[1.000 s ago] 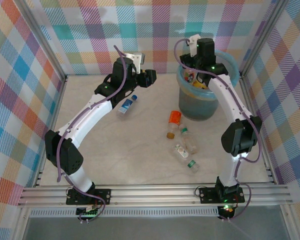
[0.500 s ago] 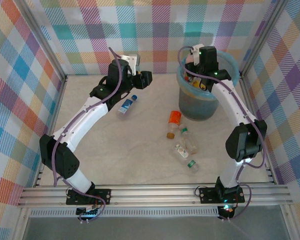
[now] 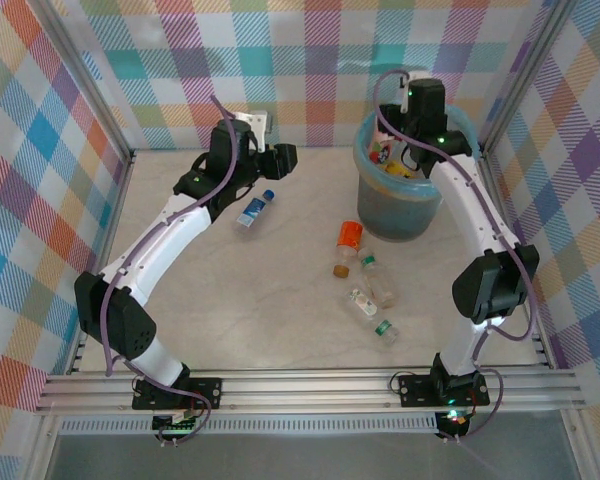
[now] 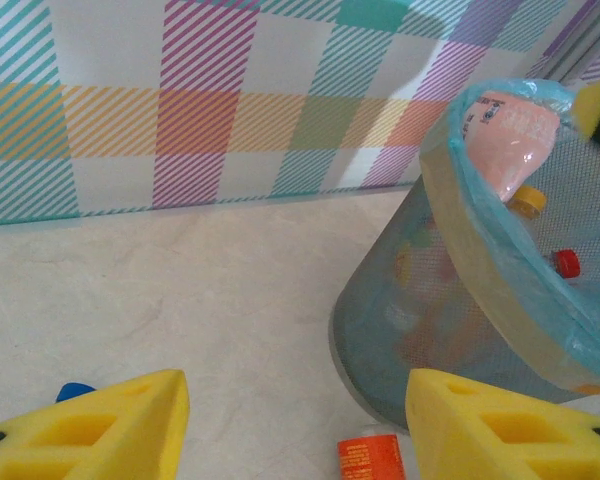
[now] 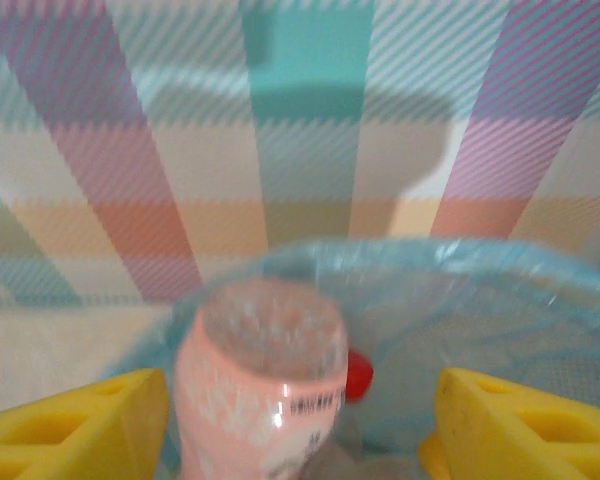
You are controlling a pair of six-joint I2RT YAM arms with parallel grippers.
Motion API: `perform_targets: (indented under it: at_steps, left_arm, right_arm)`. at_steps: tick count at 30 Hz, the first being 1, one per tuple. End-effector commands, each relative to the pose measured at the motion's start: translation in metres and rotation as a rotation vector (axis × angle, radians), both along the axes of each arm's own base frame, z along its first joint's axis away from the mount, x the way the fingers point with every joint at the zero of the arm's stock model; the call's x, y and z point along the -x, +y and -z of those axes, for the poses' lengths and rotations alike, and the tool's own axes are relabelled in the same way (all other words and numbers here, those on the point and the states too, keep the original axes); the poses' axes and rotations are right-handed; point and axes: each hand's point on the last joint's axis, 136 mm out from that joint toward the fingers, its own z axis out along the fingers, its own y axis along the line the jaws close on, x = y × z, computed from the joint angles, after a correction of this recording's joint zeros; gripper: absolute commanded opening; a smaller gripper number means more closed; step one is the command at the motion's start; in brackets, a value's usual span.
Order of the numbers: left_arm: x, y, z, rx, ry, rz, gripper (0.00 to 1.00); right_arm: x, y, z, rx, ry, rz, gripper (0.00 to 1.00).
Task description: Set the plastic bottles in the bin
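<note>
Right claw [image 5: 302, 400] is partly open over the round grey-blue bin [image 3: 390, 212] at far right, with a pale pink plastic bottle [image 5: 260, 385] standing ungripped between its fingers. Left claw [image 4: 298, 405] open, empty.

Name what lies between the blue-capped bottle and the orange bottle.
Nothing: in the top view, bare tabletop separates the blue-capped bottle from the orange bottle.

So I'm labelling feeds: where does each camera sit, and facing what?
Top external: above and behind, looking down on table and bin; left arm, right arm show.
Left wrist: low, faces bin's side; left gripper below.
Right wrist: above bin, faces far wall; right gripper below.
Both wrist views share the pink bottle.
</note>
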Motion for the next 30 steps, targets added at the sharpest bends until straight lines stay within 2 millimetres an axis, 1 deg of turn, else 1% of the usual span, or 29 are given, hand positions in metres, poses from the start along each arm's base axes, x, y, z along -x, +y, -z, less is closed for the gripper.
perform_targets:
  at_steps: [1, 4, 6, 9, 12, 15, 18, 21, 25, 30]
  left_arm:
    - [0.004, 0.007, -0.022, 0.014, -0.028, -0.005, 0.59]
    - [0.004, 0.009, -0.021, 0.013, -0.026, -0.016, 0.59]
    - [0.004, 0.01, -0.021, 0.016, -0.026, -0.023, 0.59]
    - [0.003, 0.01, -0.021, 0.016, -0.022, -0.022, 0.59]
    - [0.003, 0.011, -0.019, 0.005, -0.016, -0.019, 0.59]
    - [0.004, 0.013, -0.016, 0.0, -0.006, -0.023, 0.59]
    - [0.005, 0.016, -0.013, 0.001, -0.008, -0.031, 0.59]
    - [0.007, 0.018, -0.008, 0.004, -0.005, -0.039, 0.59]
    - [0.009, 0.021, -0.001, -0.002, 0.01, -0.043, 0.59]
    - [0.01, 0.03, 0.007, -0.01, 0.04, -0.068, 0.59]
  right_arm:
    - [-0.012, -0.003, -0.02, -0.113, -0.083, 0.062, 0.66]
    - [-0.019, 0.0, -0.018, -0.148, -0.095, 0.073, 0.61]
    - [-0.025, 0.003, -0.018, -0.174, -0.141, 0.066, 0.58]
    - [-0.036, 0.005, -0.018, -0.202, -0.183, 0.069, 0.57]
    - [-0.049, 0.011, -0.009, -0.206, -0.197, 0.055, 0.58]
    - [-0.058, 0.018, 0.007, -0.195, -0.139, 0.026, 0.57]
    - [-0.055, 0.024, 0.031, -0.181, -0.059, -0.008, 0.55]
    - [-0.046, 0.026, 0.053, -0.169, 0.002, -0.028, 0.53]
    - [-0.034, 0.026, 0.073, -0.154, 0.053, -0.043, 0.53]
    - [-0.028, 0.017, 0.091, -0.107, 0.107, -0.02, 0.53]
